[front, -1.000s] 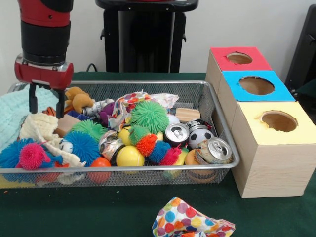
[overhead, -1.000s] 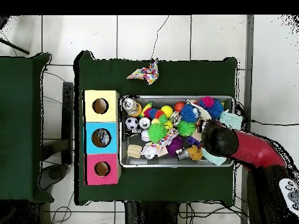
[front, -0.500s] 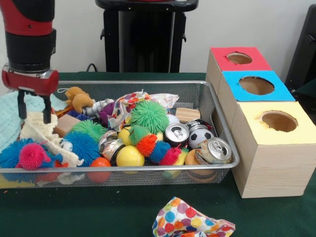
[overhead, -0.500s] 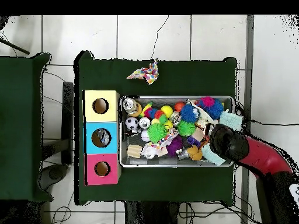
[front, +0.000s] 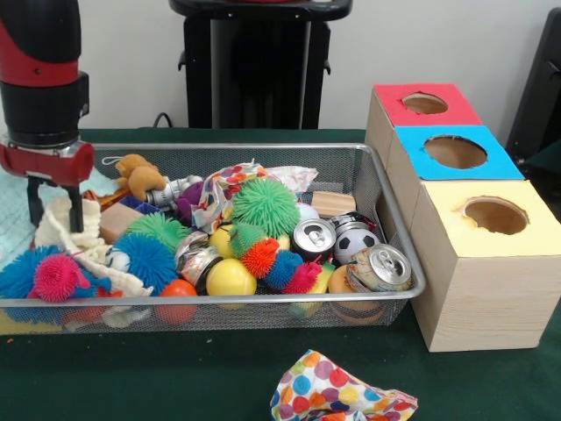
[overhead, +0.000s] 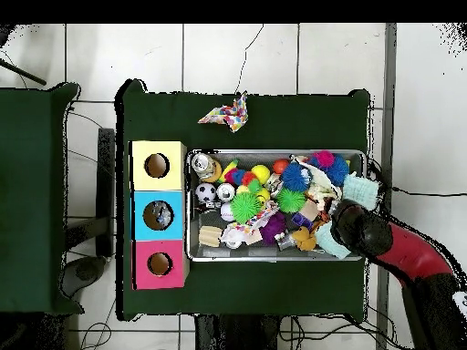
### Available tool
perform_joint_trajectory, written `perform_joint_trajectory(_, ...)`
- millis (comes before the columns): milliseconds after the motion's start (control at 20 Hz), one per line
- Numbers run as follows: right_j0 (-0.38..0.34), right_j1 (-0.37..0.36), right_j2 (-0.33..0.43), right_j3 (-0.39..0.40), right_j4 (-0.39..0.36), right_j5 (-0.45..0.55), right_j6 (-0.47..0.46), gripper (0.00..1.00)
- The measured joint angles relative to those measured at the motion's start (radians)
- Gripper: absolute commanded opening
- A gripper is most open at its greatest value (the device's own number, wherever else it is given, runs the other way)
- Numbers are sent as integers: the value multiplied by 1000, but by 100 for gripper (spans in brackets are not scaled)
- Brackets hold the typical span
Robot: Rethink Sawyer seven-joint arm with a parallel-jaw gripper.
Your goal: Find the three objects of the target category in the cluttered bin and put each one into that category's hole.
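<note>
Plain off-white wall [front: 456, 44] behind the table in the front view, evenly lit. Table covered in dark green cloth [front: 175, 377]. Overhead view: floor of large pale square tiles [overhead: 119, 55] with dark grout lines, one darker strip [overhead: 390, 109] running top to bottom on the right. A second dark green covered surface [overhead: 32, 191] sits left of the table, a floor gap between them. Thin black cables [overhead: 251, 50] trail across the tiles above the table and more along its left side.
</note>
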Motion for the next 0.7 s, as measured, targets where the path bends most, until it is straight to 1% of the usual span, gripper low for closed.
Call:
perform_joint_trajectory(250,13,25,4,-2,-5,-29,0,100)
perform_joint_trajectory(700,32,80,10,-34,-19,-116,0,100)
